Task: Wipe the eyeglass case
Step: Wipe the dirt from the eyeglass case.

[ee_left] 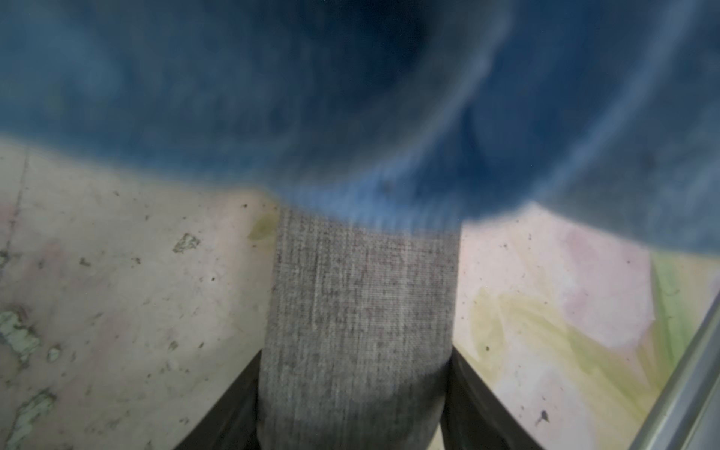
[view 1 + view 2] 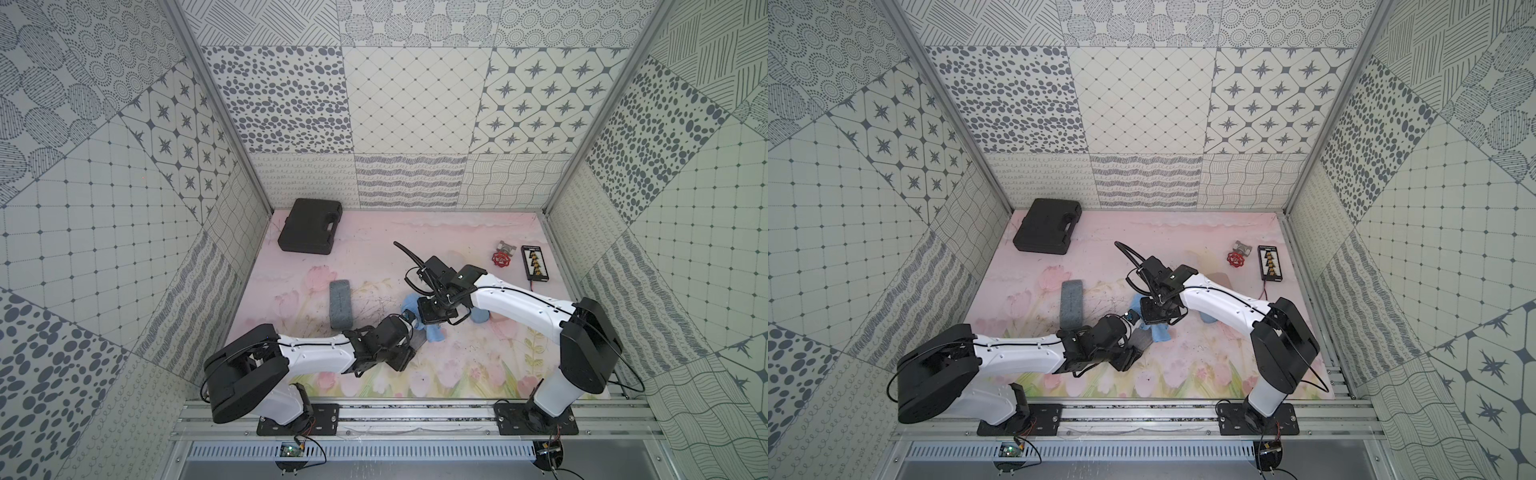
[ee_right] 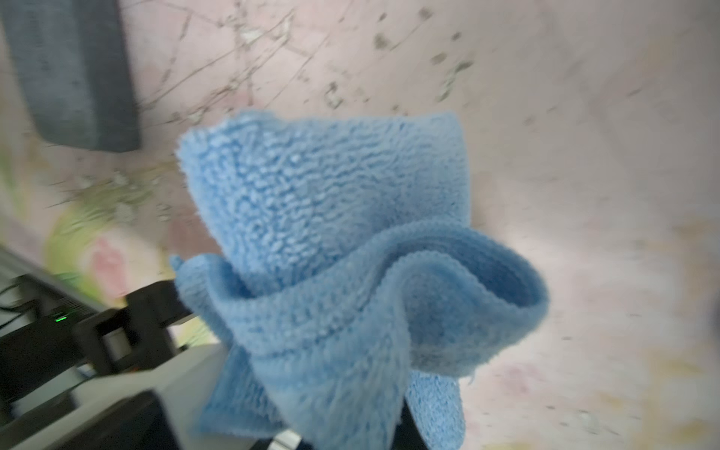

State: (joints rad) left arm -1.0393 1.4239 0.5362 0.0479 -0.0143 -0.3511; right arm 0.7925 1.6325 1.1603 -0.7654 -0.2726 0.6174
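Grey woven fabric covers the eyeglass case [image 1: 362, 311], clamped between the 2 fingers of the left end effector [image 1: 352, 405] near the middle of the floral surface [image 2: 457, 365]. The right end effector [image 2: 433, 322] is pinched tight on a bunched blue cloth [image 3: 331, 233], which covers the case's far end in the left wrist view. 1 similar grey box [image 2: 340, 303] lies flat further left, apart. Farther back sit a black carry case [image 2: 311, 226], a red handwheel [image 2: 501, 258] and a black connector board [image 2: 535, 262].
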